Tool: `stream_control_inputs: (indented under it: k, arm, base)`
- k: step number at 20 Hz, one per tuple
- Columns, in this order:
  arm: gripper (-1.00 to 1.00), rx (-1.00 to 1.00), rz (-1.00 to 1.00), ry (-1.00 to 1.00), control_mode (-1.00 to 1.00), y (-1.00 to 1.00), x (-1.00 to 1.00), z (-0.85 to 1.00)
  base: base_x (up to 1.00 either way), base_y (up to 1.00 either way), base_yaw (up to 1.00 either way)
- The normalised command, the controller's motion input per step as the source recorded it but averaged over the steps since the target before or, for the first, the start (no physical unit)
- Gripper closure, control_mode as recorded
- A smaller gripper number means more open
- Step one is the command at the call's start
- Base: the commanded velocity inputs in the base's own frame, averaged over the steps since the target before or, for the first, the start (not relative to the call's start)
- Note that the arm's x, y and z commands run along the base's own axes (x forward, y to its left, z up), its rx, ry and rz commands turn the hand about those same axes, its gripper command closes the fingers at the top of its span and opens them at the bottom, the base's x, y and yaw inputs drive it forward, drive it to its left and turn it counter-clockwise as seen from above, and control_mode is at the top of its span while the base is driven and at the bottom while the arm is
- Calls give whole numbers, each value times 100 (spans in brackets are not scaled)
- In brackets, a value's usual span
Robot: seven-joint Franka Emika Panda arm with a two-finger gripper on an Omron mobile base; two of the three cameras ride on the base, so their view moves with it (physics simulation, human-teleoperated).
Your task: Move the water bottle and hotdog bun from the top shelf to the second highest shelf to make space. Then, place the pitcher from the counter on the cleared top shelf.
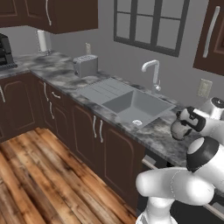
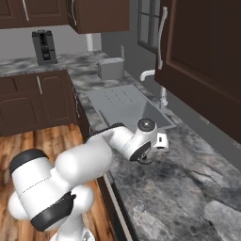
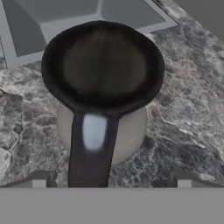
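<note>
1. The pitcher (image 3: 103, 87) stood on the bench (image 3: 183, 127), at 6 o'clock of the sink (image 3: 52, 19).
2. The claw (image 3: 109, 183) hung beside it, at its handle, spread wide, gripping nothing.
3. Judged: pitcher not yet lifted; shelf placement outstanding. Fridge unseen, so shelf clearing unverifiable.

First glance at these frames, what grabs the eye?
The pitcher: its wide black rim looms in the hand view, in front of the open gripper, standing on the marbled counter. Next, the steel sink just beyond it, and the white arm bent over the counter edge.
</note>
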Motion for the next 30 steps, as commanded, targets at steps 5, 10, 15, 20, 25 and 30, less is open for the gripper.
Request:
stream_control_inputs:
  k: [5, 10, 15, 20, 25, 30]
  arm:
    - [-100, 0, 0, 0, -100, 0, 26, -4]
    - [-100, 0, 0, 0, -100, 0, 29, 0]
    - [-100, 0, 0, 0, -100, 0, 20, -8]
    - [100, 0, 0, 0, -100, 0, 1, -29]
    - [100, 0, 0, 0, -100, 0, -1, -44]
    - [100, 0, 1, 0, -100, 0, 0, -20]
  base:
    - [0, 0, 0]
    - [0, 0, 0]
    - [0, 0, 0]
    - [0, 0, 0]
    - [0, 0, 0]
    - [0, 0, 0]
